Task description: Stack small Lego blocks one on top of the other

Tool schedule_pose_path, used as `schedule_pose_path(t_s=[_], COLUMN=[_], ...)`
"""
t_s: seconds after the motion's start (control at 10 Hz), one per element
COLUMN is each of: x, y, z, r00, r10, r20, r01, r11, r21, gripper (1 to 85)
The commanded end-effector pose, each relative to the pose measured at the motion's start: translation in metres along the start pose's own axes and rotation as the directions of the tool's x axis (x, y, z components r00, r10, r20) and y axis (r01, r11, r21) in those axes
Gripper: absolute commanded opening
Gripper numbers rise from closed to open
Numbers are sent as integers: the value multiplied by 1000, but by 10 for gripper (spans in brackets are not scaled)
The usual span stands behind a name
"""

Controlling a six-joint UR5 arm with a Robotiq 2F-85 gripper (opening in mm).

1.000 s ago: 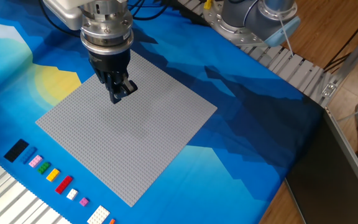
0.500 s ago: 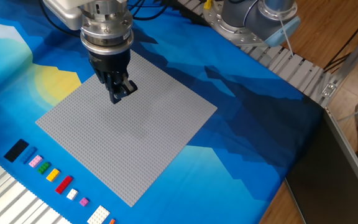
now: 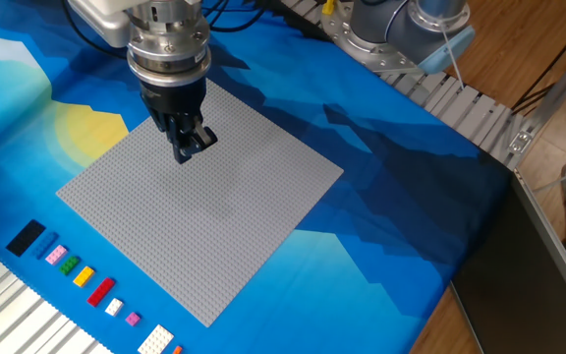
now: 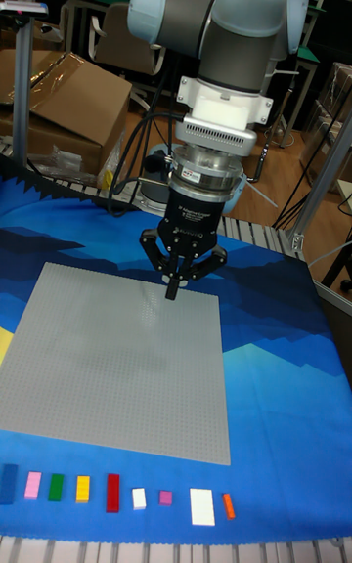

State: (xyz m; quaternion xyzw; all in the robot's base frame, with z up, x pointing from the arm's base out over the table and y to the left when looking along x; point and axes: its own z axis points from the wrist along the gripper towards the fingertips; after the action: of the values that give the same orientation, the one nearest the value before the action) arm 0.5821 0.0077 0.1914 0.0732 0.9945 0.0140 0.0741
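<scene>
- The black block [image 3: 26, 237] lies flat at the near-left end of a row of small bricks on the blue cloth [image 3: 391, 177], well apart from the gripper.
- The blue block [image 3: 46, 246] sits just beside it, next in the row; in the tall fixed view we see only a dark piece at the left end and cannot tell the two apart.
- We see the gripper [image 3: 187, 147] over the far corner of the grey baseplate [image 3: 204, 211], pointing down, its fingers brought together with nothing visible between them.
- The fingertips do not touch the baseplate.
- Pink, green, yellow, red and white bricks continue the row.
</scene>
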Motion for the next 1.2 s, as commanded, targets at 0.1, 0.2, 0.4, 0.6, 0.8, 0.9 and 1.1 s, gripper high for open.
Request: schedule_pose_path(t_s=[0.1,0.2,0.4,0.6,0.8,0.9,1.1], x=[0,1,1,1,3,2,1], y=[4,4,5,6,8,-1,4], z=[1,2,3,3,3,3,3], r00=[1000,1000,1000,1000,999,999,999], r10=[16,16,20,24,39,38,41], r20=[5,6,8,9,-2,5,8], r01=[-16,-16,-20,-24,-39,-38,-41], r11=[1000,999,999,999,998,999,999], r21=[-26,-29,-36,-40,-45,-14,-30], gripper=[10,10,10,10,10,10,10])
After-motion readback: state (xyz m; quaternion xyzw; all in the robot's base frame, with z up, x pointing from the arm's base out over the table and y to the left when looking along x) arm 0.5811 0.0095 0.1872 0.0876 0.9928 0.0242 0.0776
